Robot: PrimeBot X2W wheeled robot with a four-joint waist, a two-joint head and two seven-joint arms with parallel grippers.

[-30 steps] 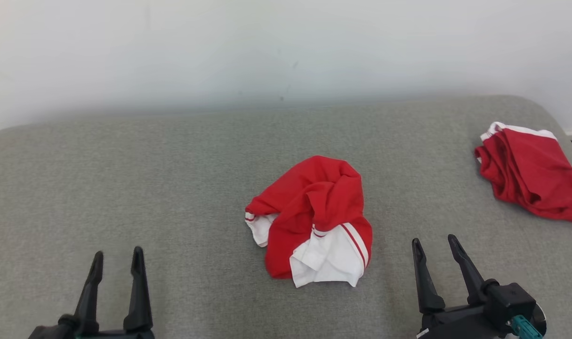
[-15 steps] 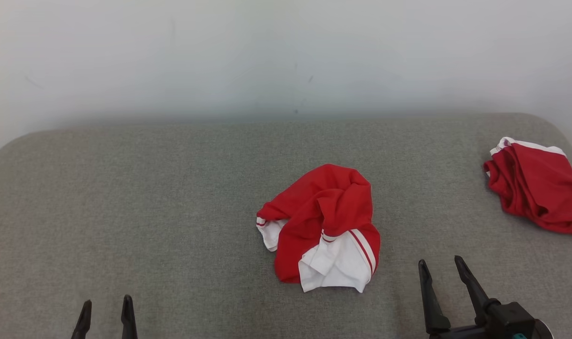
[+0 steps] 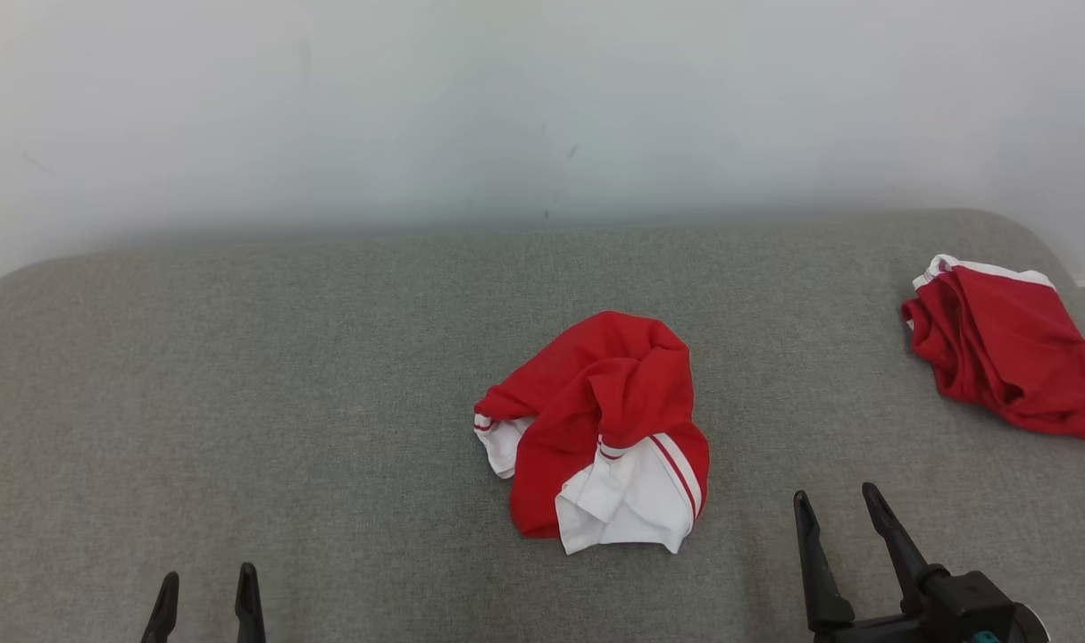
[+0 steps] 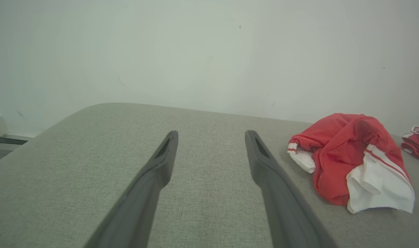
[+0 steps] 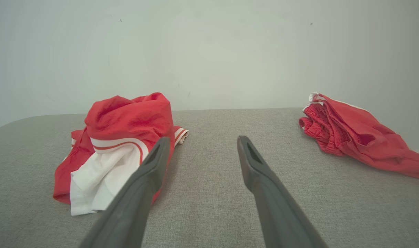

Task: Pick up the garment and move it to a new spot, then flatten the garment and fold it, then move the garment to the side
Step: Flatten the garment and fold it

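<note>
- Lying in a crumpled heap near the middle of the grey cushion [image 3: 283, 375] is the garment [image 3: 596, 420], red with white parts and thin red stripes
- Its white part faces the near edge of the cushion, and the red part bunches up behind it
- The left gripper [image 3: 207, 580] hangs over the near edge on the left side, well apart from the garment, with its two dark fingers spread apart and nothing between them
- The right gripper [image 3: 835, 496] hangs over the near edge on the right side, near the garment but not touching it, and its fingers are spread apart too, with nothing between them
- In the right wrist view one finger's tip shows in front of the garment's edge
- A second red cloth [image 3: 997, 366] with a white band lies in a loose pile at the far right corner of the cushion, well apart from the garment
- A plain pale wall [image 3: 542, 107] stands behind the far edge of the cushion
</note>
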